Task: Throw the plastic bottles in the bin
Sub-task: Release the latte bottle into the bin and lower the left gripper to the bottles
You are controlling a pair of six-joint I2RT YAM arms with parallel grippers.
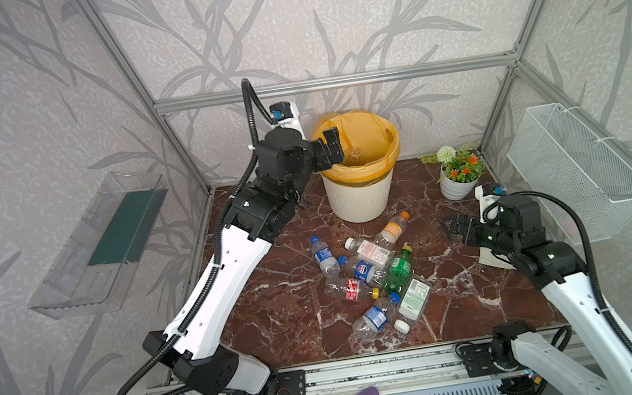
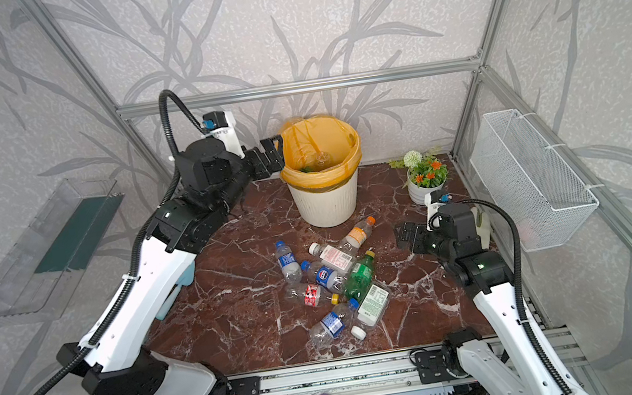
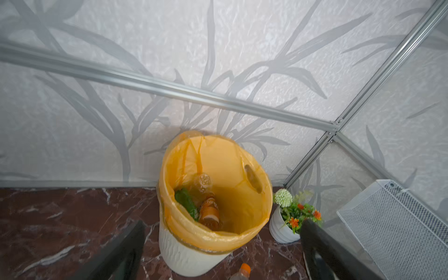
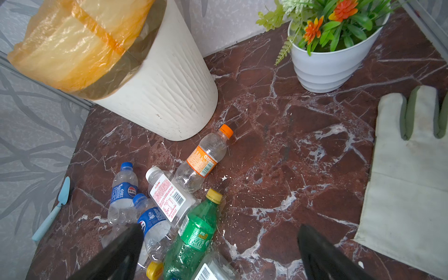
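Plastic bottles (image 1: 363, 271): eight lie in a loose heap on the marble table (image 1: 282, 329), in front of the bin (image 1: 361, 200) and apart from it; none is held. Inside the bin at least three show: a green one (image 3: 186, 203), an orange-labelled one (image 3: 209, 211) and a clear one (image 3: 203, 181). Judgement: task part done, the larger share left. Left claw (image 1: 333, 149) hangs at the bin's rim, jaws apart, empty. Right claw (image 1: 453, 229) hovers beside the heap, jaws apart, empty. Labels: two blue-capped bottles (image 4: 123, 191) carry the Pepsi globe. The green bottle (image 4: 194, 232), red-print bottle (image 4: 167, 194) and orange-capped bottle (image 4: 203, 160) show barcodes and Chinese print, too small to read.
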